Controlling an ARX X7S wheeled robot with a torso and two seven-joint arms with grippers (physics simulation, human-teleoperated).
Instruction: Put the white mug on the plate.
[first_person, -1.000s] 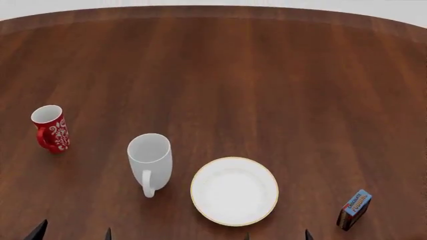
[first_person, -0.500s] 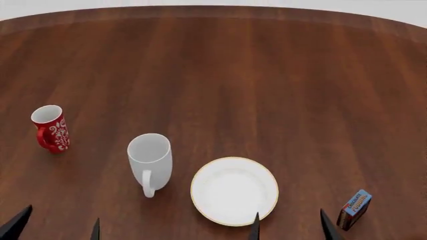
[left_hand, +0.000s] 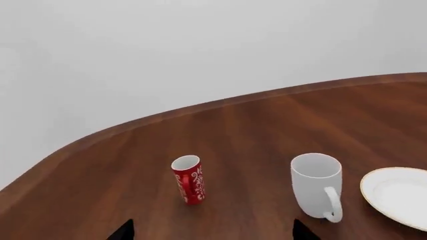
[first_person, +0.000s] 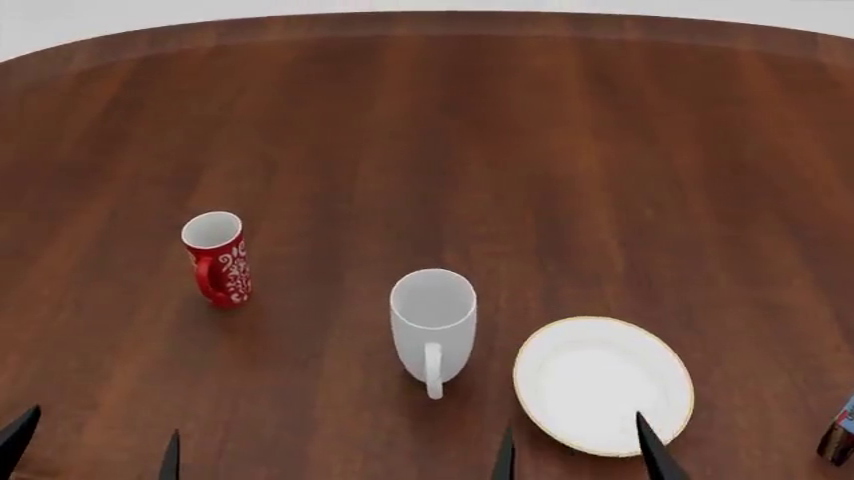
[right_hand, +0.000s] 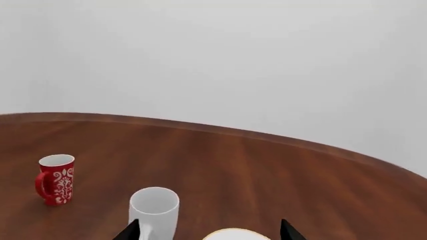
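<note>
The white mug stands upright on the wooden surface, its long axis vertical and its mouth up, with the loop handle pointing toward the near edge. It sits apart from the plate, which lies flat just to its right and slightly nearer. A red mug stands upright farther left, well apart from both. A small box is cut off at the right edge. Only the dark fingertips of the left hand and right hand show at the near edge, spread wide and holding nothing; one right fingertip overlaps the plate's near rim in view.
</note>
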